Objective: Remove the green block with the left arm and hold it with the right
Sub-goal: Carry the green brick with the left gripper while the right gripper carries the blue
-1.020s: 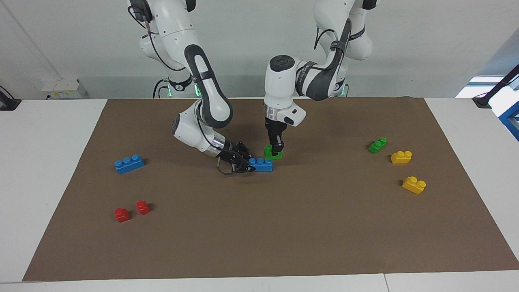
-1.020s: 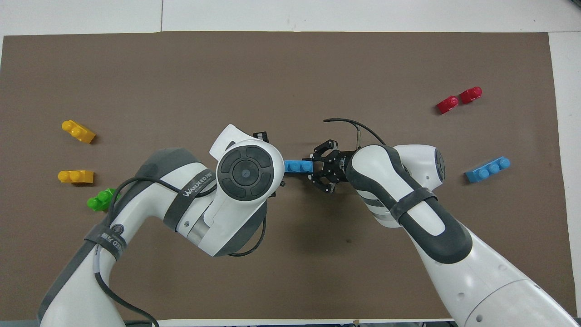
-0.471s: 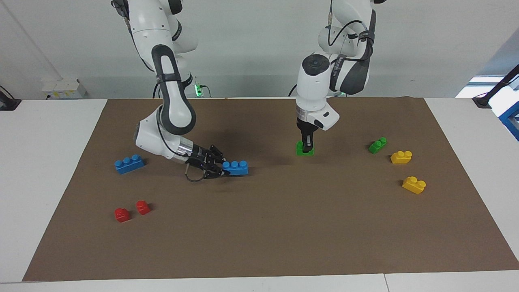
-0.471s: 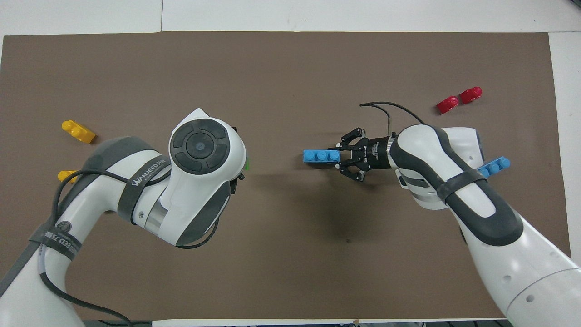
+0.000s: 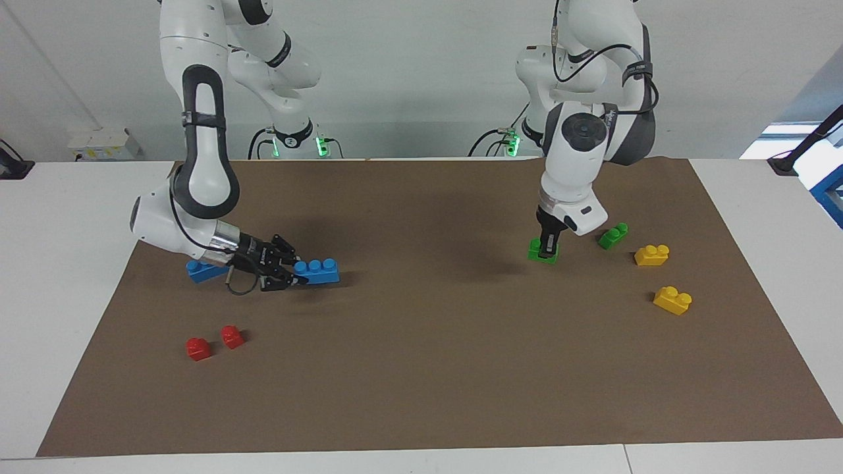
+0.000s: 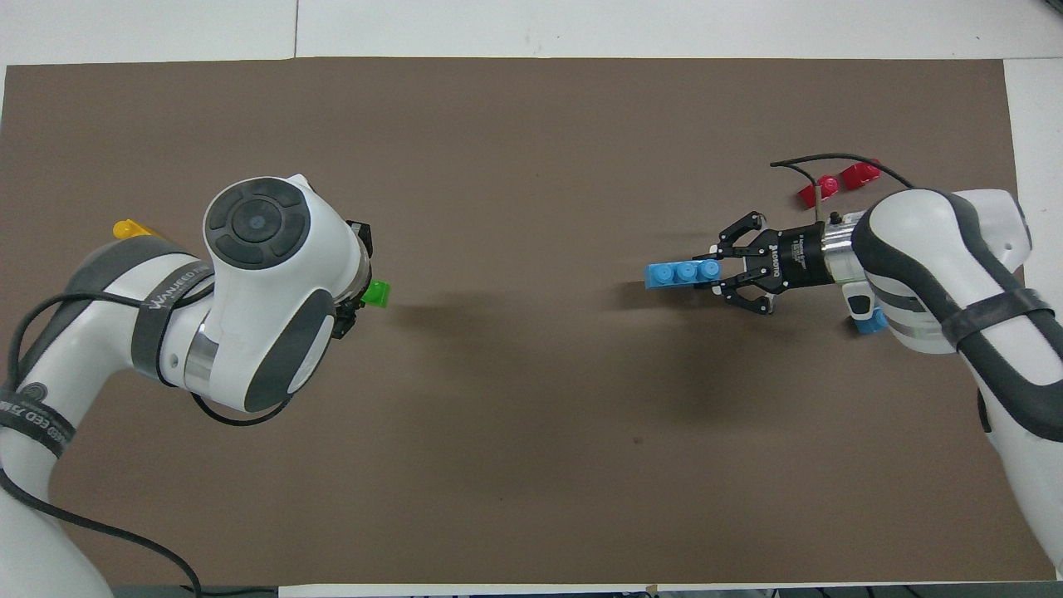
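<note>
Both arms moved apart: my left gripper (image 5: 546, 249) clamps the green block (image 5: 541, 251), right gripper (image 5: 294, 273) grips one blue brick (image 5: 317, 271); second blue brick (image 5: 203, 270), two red (image 5: 214, 342), two yellow (image 5: 662, 276); overhead hides most yellows.

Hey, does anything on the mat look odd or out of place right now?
Nothing stands out. The left gripper grips the green block, separate from the blue brick in the right gripper. The loose bricks lie unstacked.

Brown mat (image 6: 531, 124) covering a white table (image 6: 581, 25). Mid-left of the frame: left gripper (image 6: 359, 278) under its white wrist, green block (image 6: 378, 293) protruding beside it. Mid-right: right gripper (image 6: 721, 270) clamping a blue three-stud brick (image 6: 683, 272) by one end. Upper right: two red bricks (image 6: 839, 183). Left edge: yellow brick (image 6: 129, 228), partly hidden.
</note>
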{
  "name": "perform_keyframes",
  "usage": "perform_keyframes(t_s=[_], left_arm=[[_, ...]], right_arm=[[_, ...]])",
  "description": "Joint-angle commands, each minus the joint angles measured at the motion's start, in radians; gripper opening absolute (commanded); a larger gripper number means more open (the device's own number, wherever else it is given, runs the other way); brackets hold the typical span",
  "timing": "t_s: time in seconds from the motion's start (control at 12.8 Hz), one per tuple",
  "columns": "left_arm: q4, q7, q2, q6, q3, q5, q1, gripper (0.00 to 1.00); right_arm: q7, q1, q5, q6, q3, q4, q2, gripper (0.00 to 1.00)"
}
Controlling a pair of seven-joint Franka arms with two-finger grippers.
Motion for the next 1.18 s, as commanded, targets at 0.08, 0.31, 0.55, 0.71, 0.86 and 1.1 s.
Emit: perform_keyframes(t_s=[0.08,0.31,0.55,0.71,0.86,1.1], left_arm=[[-0.101,0.218,-0.046,0.122,-0.012,-0.024,0.135,0.00],[-0.109,0.368,-0.026,0.179,-0.010,-0.024,0.224,0.00],[-0.115,0.461,0.023,0.268,-0.010,-0.027,0.281,0.00],[-0.113,0.510,0.055,0.296,-0.010,-0.027,0.301,0.00],[-0.113,0.535,0.092,0.340,-0.010,-0.027,0.307,0.00],[-0.106,0.535,0.149,0.406,-0.010,-0.027,0.307,0.00]], right_arm=[[-0.078,-0.105,-0.102,-0.044,0.016,0.023,0.012,0.00],[-0.149,-0.165,-0.148,-0.048,0.016,0.074,0.079,0.00],[-0.180,-0.174,-0.157,-0.047,0.016,0.098,0.109,0.00],[-0.181,-0.170,-0.157,-0.044,0.016,0.099,0.110,0.00],[-0.181,-0.168,-0.157,-0.042,0.016,0.096,0.110,0.00],[-0.259,-0.168,-0.157,-0.024,0.016,0.080,0.110,0.51]])
